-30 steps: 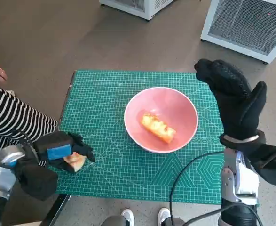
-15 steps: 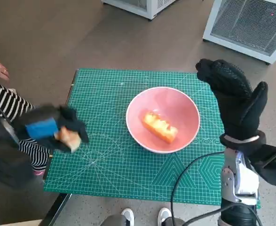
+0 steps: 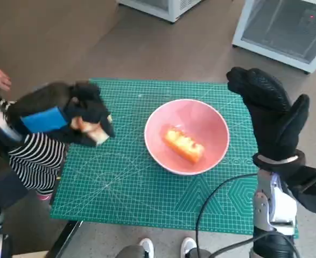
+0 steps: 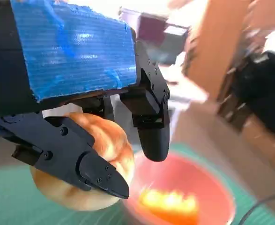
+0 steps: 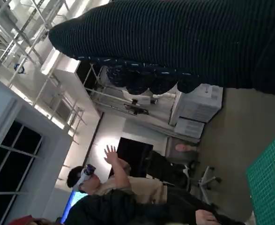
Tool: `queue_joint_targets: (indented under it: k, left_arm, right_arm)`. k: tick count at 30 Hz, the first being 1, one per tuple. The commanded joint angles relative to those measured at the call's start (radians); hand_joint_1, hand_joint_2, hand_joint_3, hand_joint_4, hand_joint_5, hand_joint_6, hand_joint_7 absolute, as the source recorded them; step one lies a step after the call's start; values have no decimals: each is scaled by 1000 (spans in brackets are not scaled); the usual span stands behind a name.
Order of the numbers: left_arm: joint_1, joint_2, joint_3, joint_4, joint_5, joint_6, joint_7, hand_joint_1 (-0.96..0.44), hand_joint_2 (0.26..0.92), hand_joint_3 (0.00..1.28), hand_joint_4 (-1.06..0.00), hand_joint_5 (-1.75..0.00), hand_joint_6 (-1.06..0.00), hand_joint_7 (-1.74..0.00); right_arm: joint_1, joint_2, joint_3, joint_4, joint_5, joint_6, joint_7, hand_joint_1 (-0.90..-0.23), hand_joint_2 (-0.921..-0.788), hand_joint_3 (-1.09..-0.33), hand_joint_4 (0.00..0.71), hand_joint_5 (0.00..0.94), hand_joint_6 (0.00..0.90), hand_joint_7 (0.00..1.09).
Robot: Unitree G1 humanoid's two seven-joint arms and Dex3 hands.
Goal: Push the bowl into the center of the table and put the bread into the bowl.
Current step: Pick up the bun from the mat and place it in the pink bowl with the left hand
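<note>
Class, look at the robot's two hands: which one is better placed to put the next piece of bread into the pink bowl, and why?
The left hand: it already holds a pale round bread roll beside the pink bowl. The gloved right hand is raised, holding nothing.

Glossy pink bowl (image 3: 211,121) (perhaps ceramic), knitted right hand (image 3: 271,115).

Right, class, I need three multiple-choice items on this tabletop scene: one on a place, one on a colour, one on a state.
1. Where is the pink round bowl?
A. near the middle of the green cutting mat
B. on the floor
C. in the gloved hand

2. What colour is the tape on the left hand?
A. red
B. blue
C. yellow

3. What is the left hand doing?
A. resting flat on the mat
B. holding a golden bread roll
C. gripping the bowl's rim

Answers: 1 A, the bowl sits mid-mat; 2 B, the tape shows blue; 3 B, fingers clasp the roll.
</note>
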Motion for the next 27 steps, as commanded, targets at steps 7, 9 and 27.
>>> queue_joint_targets:
  k: [7,9,27]
  left_arm:
    - [-212,-174,-121,28,110,50,34,2,915,40,-670,-1205,-732,-1040]
    - [-254,-218,-148,64,133,68,39,2,912,31,-691,-1181,-746,-1025]
    - [-411,-411,-244,430,267,22,130,0,920,93,-556,-1230,-705,-1152]
  right_arm:
    - [32,-8,-7,-8,-12,-10,-14,-672,-921,-689,136,1,53,510]
    - [37,-9,-8,-15,-17,-13,-18,-673,-921,-691,131,0,54,510]
    - [67,-16,-4,-35,-26,-28,-41,-673,-921,-692,130,1,56,506]
